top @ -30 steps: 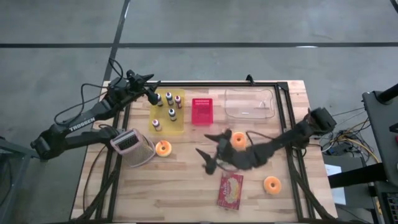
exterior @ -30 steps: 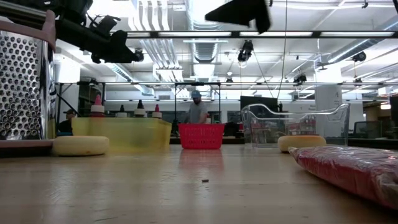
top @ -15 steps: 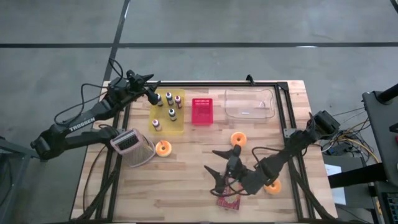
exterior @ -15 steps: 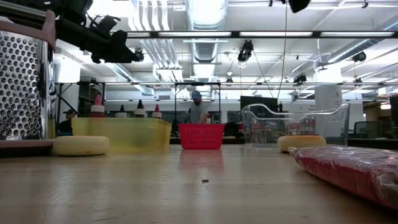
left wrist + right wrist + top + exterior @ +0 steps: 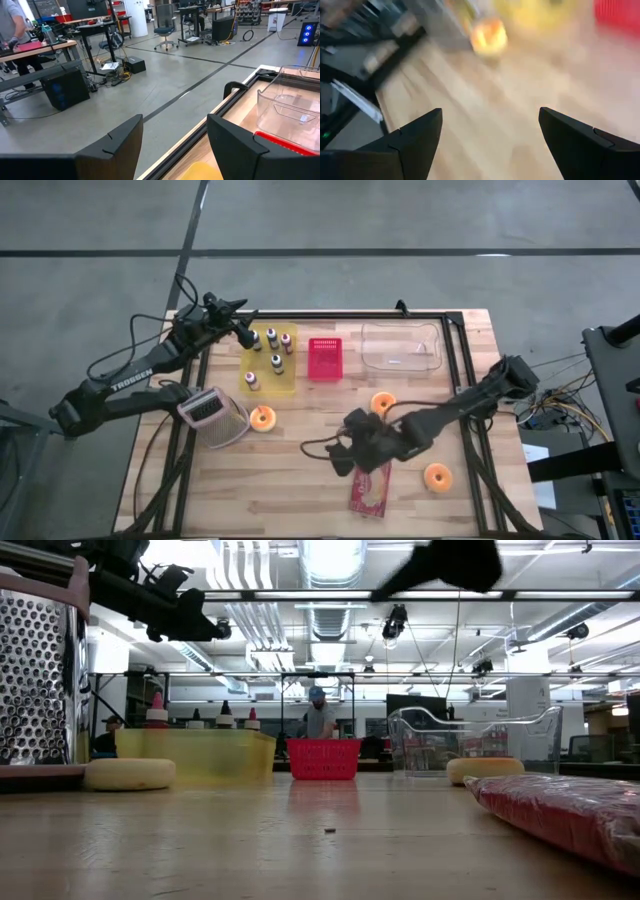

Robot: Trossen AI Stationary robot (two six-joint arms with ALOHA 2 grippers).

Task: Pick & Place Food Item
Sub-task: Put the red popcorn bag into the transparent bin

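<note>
Above table centre, right gripper (image 5: 335, 457) hung w/ fingers spread wide, holding nothing, just beside red printed food packet (image 5: 370, 488); its print was unreadable. Left gripper (image 5: 243, 332), also wide, empty, sat near yellow tray (image 5: 268, 380); arm read "TROSSEN".

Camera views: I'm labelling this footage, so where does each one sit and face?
High: overhead, looking down; both arms, red basket.
Low: table height, facing the room; basket, an arm overhead.
Left wrist: faces the floor beyond the table; open left gripper.
Right wrist: faces the tabletop; open right gripper.
High and low share the basket.
</note>
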